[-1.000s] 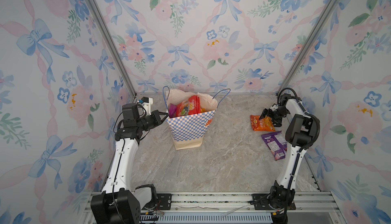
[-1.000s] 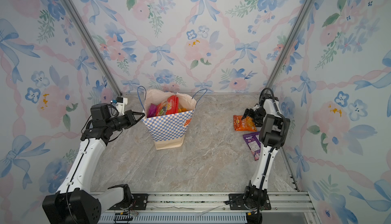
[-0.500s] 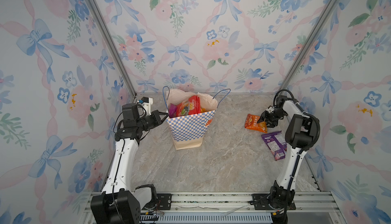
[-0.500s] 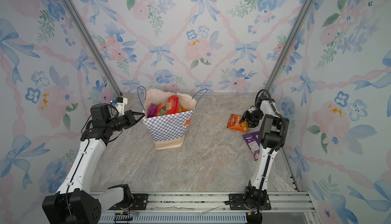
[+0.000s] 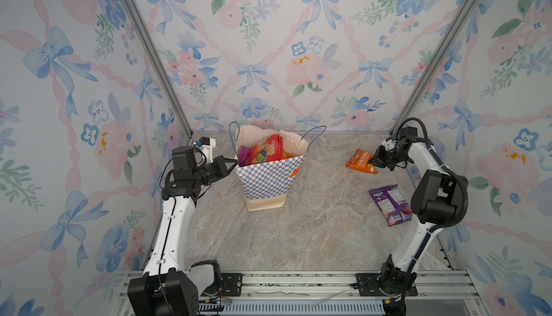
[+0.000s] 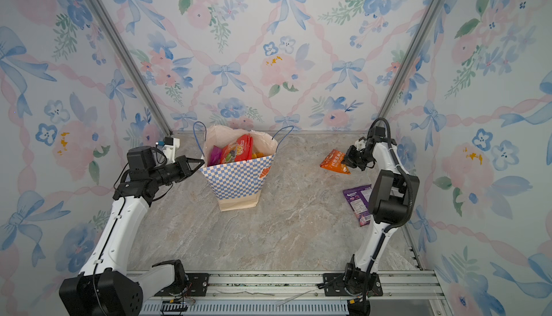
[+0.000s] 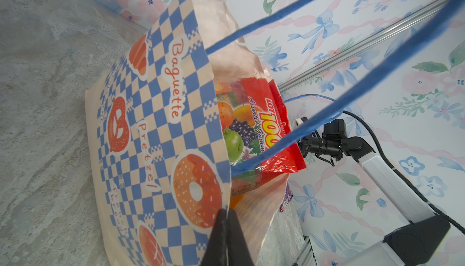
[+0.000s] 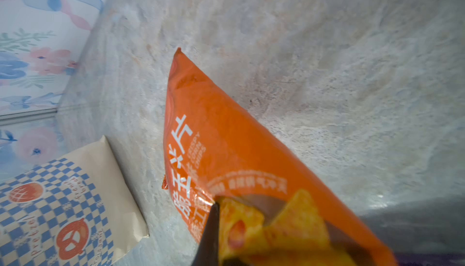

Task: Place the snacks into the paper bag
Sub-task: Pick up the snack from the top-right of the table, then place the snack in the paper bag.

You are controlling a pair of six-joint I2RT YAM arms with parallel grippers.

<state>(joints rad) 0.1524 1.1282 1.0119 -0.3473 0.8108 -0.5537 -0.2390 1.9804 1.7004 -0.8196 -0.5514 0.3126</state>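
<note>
Lettering on the paper bag (image 7: 156,126) reads "Baguette" and "Pretzel"; my left gripper (image 7: 226,213) pinches its rim, my right gripper (image 5: 375,161) pinches the orange pouch (image 8: 226,139) (I read "Corn Chips").

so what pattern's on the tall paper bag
Blue-and-cream checks with orange pastry prints on the paper bag; left wrist view shows it best.

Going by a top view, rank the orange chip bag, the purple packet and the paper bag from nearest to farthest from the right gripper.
1. orange chip bag: pinched in the right gripper itself.
2. purple packet: flat on the table, toward the robot's base.
3. paper bag: mid-table, far across.
</note>
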